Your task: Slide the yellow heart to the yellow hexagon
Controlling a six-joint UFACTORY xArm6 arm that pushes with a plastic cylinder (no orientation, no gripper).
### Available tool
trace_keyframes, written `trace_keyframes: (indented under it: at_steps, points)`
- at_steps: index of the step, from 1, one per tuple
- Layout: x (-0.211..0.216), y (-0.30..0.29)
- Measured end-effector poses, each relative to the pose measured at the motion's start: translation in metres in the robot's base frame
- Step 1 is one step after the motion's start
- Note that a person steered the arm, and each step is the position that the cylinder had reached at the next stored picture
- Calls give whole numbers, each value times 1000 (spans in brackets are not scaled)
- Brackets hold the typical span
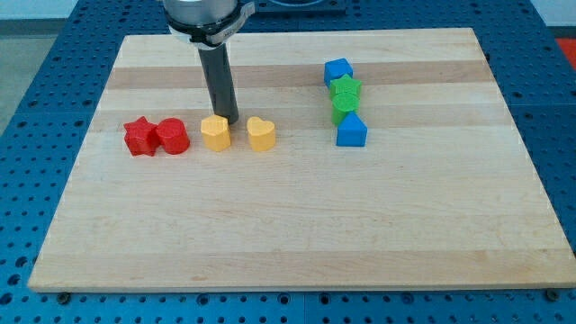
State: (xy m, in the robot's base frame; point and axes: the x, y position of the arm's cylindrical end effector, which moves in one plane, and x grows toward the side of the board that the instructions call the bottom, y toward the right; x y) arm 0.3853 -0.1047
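Observation:
The yellow heart (261,133) lies on the wooden board (297,225), left of centre. The yellow hexagon (215,133) lies a short gap to its left. My tip (229,121) rests on the board just behind the hexagon's upper right edge, between the two yellow blocks and slightly toward the view's top. The dark rod rises from it to the arm at the view's top.
A red star (139,137) and a red cylinder (171,137) touch each other left of the hexagon. At the right, a column holds a blue cube (338,71), a green star (345,89), a green block (344,109) and a blue block (351,130).

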Motion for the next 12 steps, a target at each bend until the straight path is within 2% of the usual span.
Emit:
trace_keyframes:
  at_steps: [2,7,11,12]
  points:
    - [-21,3]
    - [-22,85]
    - [35,94]
    - [37,87]
